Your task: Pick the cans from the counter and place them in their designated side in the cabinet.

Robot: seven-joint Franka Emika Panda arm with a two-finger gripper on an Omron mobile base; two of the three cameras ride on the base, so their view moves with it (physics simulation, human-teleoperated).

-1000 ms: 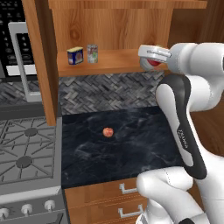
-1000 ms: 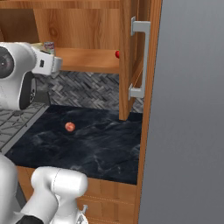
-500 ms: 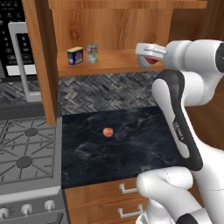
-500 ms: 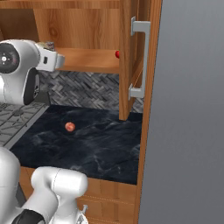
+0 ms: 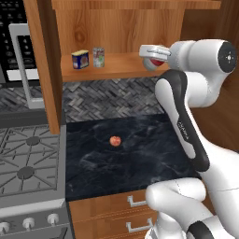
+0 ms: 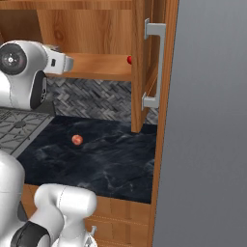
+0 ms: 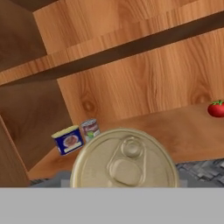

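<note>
Far left on the cabinet (image 5: 46, 65) shelf you have the squat blue-and-yellow tin (image 5: 80, 59), and just beside it, to its right, the greenish-labelled can (image 5: 98, 57), upright and apparently already placed. The hand view shows the same pair, tin (image 7: 67, 140) and can (image 7: 90, 129), standing close together toward the shelf's far end.

Moving right: on the counter (image 5: 140, 158) a small red-orange fruit (image 5: 115, 140) lies alone, well apart from everything. I see no can left on the stone.

Further right, the gripper (image 5: 150, 56) is up at shelf height, closed around the red-and-white can (image 5: 157, 61). In the hand view its silver pull-tab lid (image 7: 125, 159) sits right under the camera, so you are holding it from above or the side; the fingers themselves are hidden.

A small red object (image 7: 216, 108) rests on the shelf at the right end.

Step in hand, as I judge it: carrying the second can to its side. Next you need to bring it over bare plank, lower until the base meets the wood, then release. Keep it upright.
</note>
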